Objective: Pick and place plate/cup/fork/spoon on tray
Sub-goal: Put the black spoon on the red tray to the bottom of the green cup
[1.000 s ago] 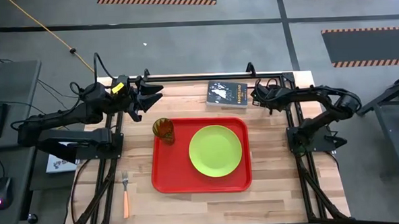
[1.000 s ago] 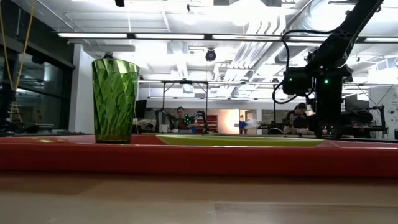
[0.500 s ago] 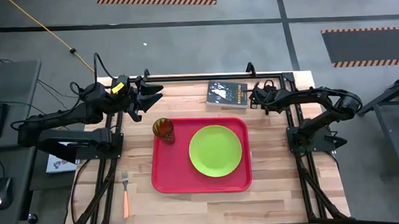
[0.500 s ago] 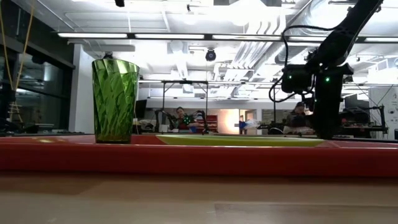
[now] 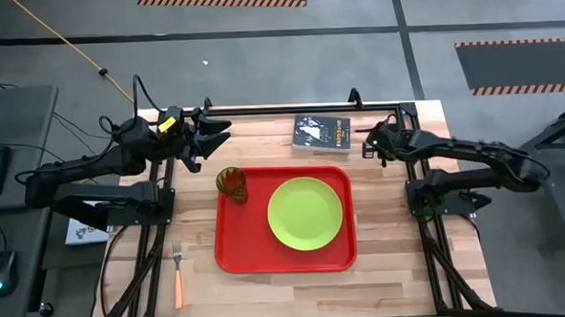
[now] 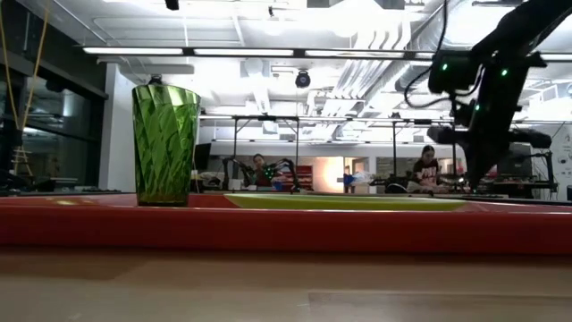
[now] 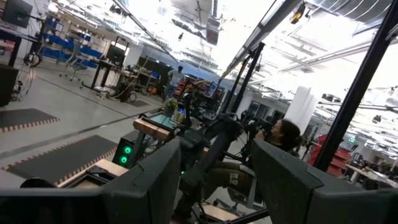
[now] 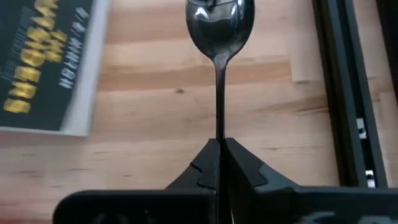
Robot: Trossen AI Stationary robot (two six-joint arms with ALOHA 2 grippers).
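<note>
The red tray (image 5: 231, 247) lies mid-table. The lime-green plate (image 5: 305, 213) lies flat on it. The green cup (image 5: 231, 183) stands upright in the tray's far left corner and shows in the low view (image 6: 165, 143). The orange-handled fork (image 5: 177, 275) lies on the table near the left front. My right gripper (image 8: 221, 146) is at the far right, beside the dark book, shut on the spoon (image 8: 219, 25). My left gripper (image 5: 215, 134) hovers open and empty at the far left, above the table. My right gripper pinches the spoon's thin dark handle (image 8: 219, 127) between its two fingertips, toward the handle's free end. The spoon runs straight on from the fingertips, in line with them, bowl (image 8: 219, 18) foremost over the bare wood. I cannot tell whether the bowl touches the table.
A dark book (image 5: 322, 134) lies at the far edge, just left of my right gripper. A black frame rail (image 8: 339, 93) runs along the table's right side. Bare wood lies between tray and fork. People sit in the room behind (image 6: 427, 165).
My right gripper has gone up and a little toward the table's right edge, now shut; the right arm's elbow has swung out past the table's right edge.
</note>
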